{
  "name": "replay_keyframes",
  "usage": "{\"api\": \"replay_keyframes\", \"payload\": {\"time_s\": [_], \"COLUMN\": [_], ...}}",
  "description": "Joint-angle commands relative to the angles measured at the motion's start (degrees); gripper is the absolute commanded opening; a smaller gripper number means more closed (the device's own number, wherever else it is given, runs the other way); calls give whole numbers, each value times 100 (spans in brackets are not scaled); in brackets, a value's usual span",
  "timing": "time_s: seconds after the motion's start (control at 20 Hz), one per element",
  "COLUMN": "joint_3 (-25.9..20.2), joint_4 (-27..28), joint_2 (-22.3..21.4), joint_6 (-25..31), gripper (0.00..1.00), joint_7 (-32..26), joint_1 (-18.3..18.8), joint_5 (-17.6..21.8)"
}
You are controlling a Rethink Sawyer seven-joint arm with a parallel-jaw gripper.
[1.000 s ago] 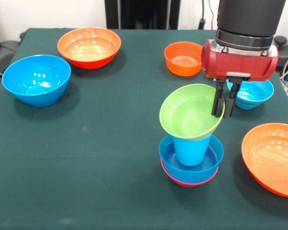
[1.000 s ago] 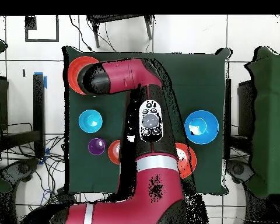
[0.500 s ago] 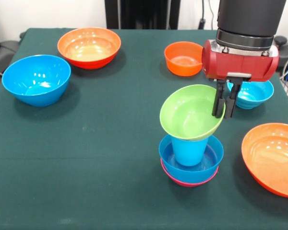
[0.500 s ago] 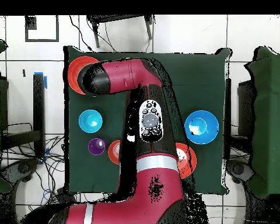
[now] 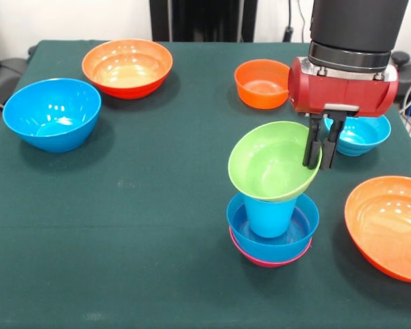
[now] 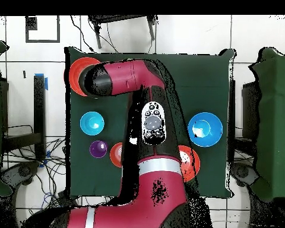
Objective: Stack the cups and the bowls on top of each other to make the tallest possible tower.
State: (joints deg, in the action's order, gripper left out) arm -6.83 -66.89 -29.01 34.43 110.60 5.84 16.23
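Note:
The tower stands right of centre in the front view: a pink bowl (image 5: 268, 260) at the base, a blue bowl (image 5: 243, 223) in it, and a light blue cup (image 5: 270, 214) upright inside that. A green bowl (image 5: 270, 161) rests tilted on the cup's mouth, its opening turned toward the camera. My gripper (image 5: 318, 154) comes down at a tilt and is shut on the green bowl's right rim, one finger inside and one outside. In the overhead view my arm hides the tower, and the purple cup (image 6: 98, 149) stands alone.
Loose bowls ring the tower: a large orange bowl (image 5: 127, 66) and a blue bowl (image 5: 52, 113) at the left, a small orange bowl (image 5: 262, 83) and a cyan bowl (image 5: 362, 134) behind, another large orange bowl (image 5: 390, 226) at the right edge.

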Motion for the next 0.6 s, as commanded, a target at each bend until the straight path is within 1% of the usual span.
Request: {"api": "replay_keyframes", "payload": {"time_s": [0.05, 0.25, 0.6], "joint_3": [-231, -217, -261], "joint_4": [-321, -297, -377], "joint_2": [1, 5, 0], "joint_6": [-289, -193, -310], "gripper": [0, 0, 0], "joint_7": [394, 305, 275], "joint_1": [1, -8, 57], "joint_5": [-17, 14, 12]}}
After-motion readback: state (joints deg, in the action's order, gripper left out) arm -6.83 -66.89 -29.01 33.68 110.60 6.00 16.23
